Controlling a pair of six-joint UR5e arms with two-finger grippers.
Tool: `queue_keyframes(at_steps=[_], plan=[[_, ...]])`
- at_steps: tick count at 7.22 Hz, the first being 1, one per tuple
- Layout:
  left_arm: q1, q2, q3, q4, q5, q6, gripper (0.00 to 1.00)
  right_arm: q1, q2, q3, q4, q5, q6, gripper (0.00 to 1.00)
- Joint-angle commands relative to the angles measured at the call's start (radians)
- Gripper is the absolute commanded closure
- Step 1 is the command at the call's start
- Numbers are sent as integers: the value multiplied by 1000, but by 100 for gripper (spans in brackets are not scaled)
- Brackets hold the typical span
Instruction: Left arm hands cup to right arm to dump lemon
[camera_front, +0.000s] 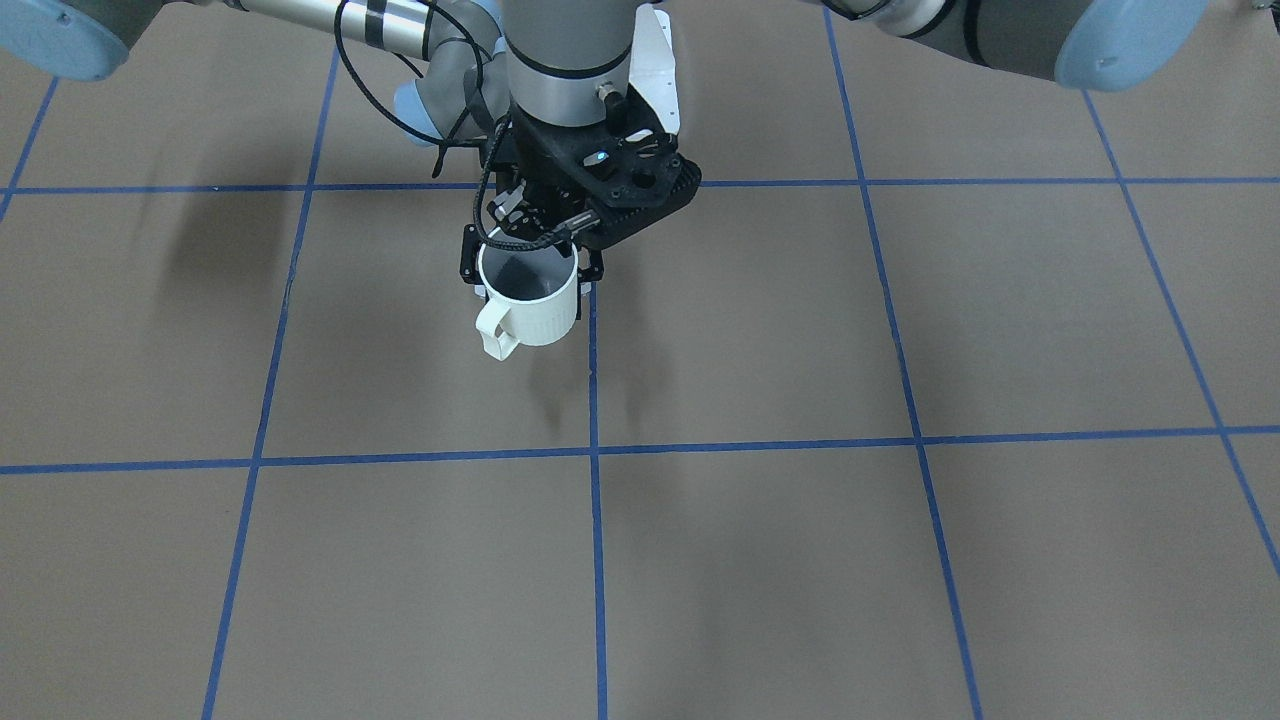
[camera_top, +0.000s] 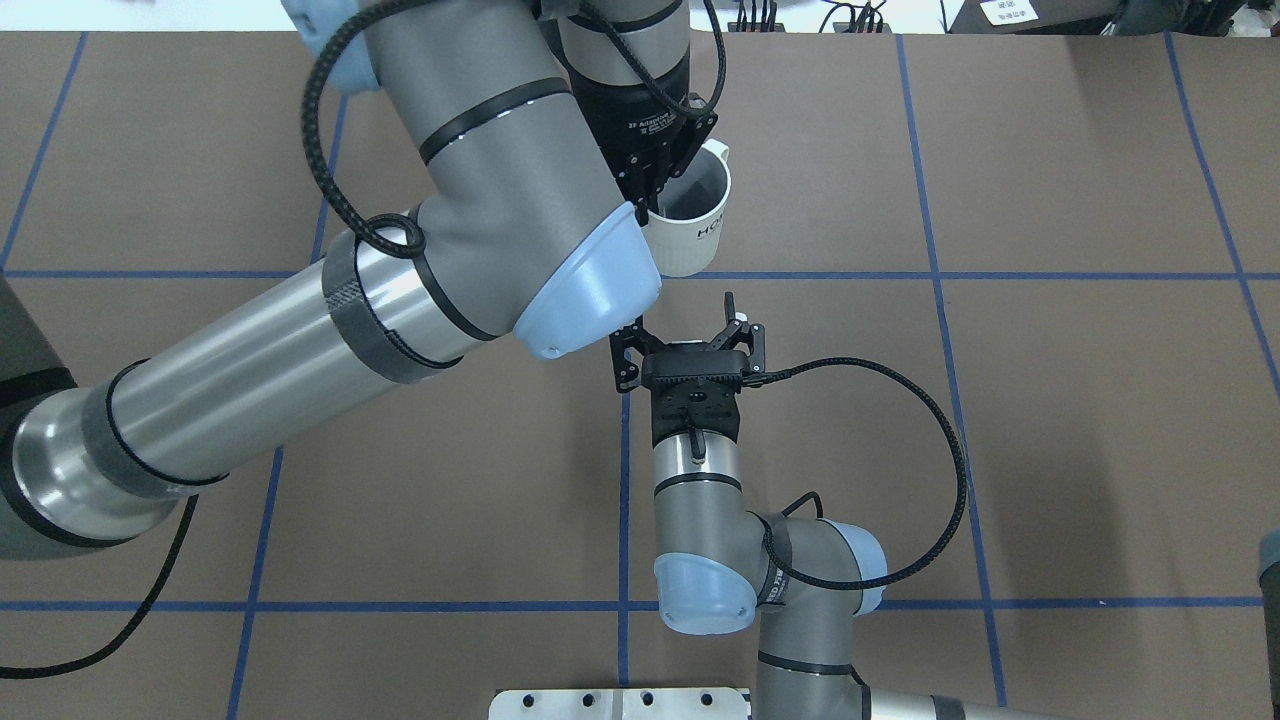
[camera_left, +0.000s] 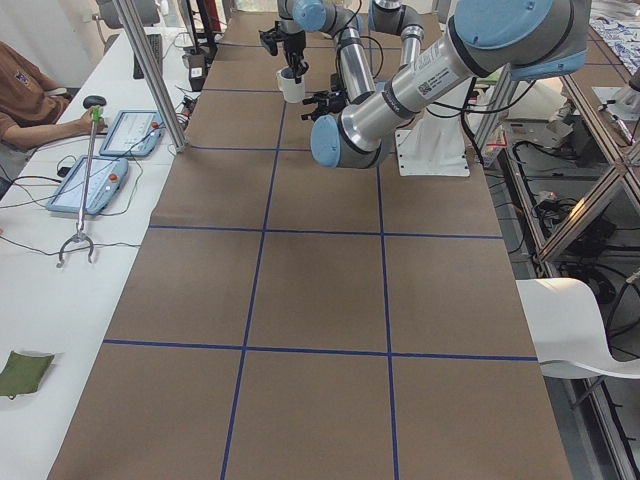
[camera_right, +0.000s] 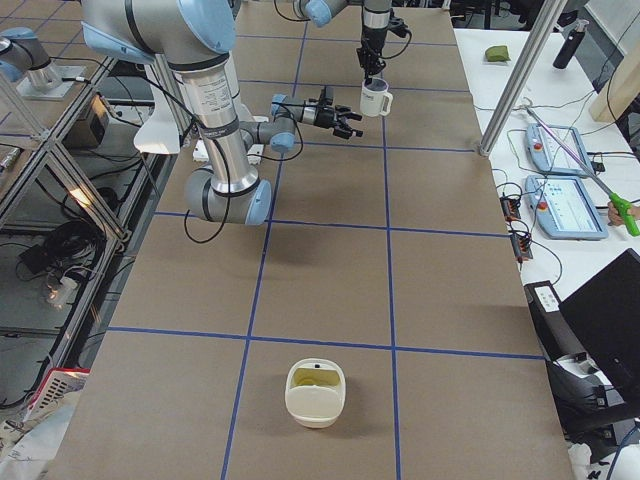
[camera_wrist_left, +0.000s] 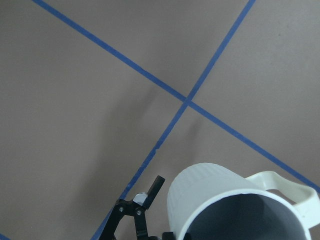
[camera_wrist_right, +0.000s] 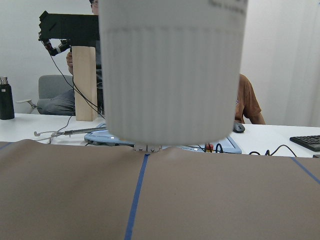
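Two claws attend the cup (camera_top: 695, 245): the left claw (camera_top: 652, 195) pinches its rim from above, clear of the worktop (camera_top: 1050, 450); the right claw (camera_top: 685, 325), spread wide, faces its side, just short of it.

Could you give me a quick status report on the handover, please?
Left claw shut on cup rim, cup aloft. Right claw open, aimed at cup, not touching. No lemon visible inside cup. Nothing between them.

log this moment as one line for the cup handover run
phase: post-handover | left tool: shut on cup rim, cup upright off table | right tool: open, facing cup, not touching | lemon: not seen
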Motion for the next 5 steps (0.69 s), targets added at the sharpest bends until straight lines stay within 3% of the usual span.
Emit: queue_keyframes(at_steps=[1,2,5], plan=[[-53,63,-88,1,-3,83,100,60,-12,38,3,177,-61,0],[-64,152,-163,20,-1,196,100,100,-62,85,2,218,-80,0],[-122,524,-428,4,-6,509,100,235,-238,274,0,530,-97,0]])
